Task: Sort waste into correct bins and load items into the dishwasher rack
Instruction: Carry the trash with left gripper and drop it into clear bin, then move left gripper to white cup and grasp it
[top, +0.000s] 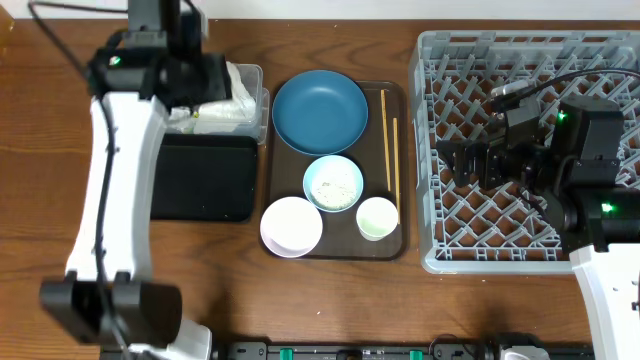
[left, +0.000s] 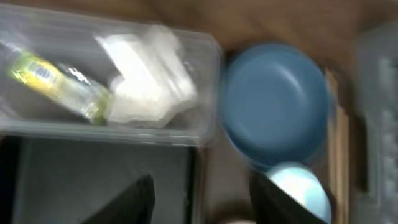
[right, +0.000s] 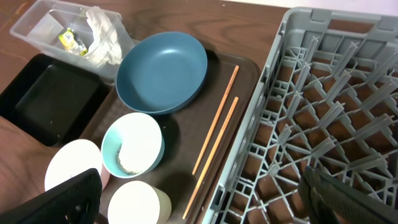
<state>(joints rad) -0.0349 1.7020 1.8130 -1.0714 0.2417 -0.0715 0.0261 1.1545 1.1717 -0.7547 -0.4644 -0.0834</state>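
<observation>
The clear tub (left: 205, 74) holds a crumpled white tissue (left: 149, 78) and a yellow-green wrapper (left: 50, 78). My left gripper (left: 202, 205) hovers open over the tub, with nothing between its fingers (left: 130, 202). On the brown serving tray (top: 400, 245) sit the dark blue dish (top: 320, 110), a light blue bowl (top: 333, 183) with rice (right: 127, 163), a white bowl (top: 291, 226), a white cup (top: 377, 217) and two chopsticks (top: 390, 150). My right gripper (top: 450, 160) hangs wide open and empty over the grey dishwasher rack (top: 530, 60).
The rack's upright pegs (right: 323, 106) stand under the right arm. The serving tray's right rim lies close to the rack's left wall. The left arm's white links (top: 110, 200) run along the table's left side, and bare wood shows in front of the trays.
</observation>
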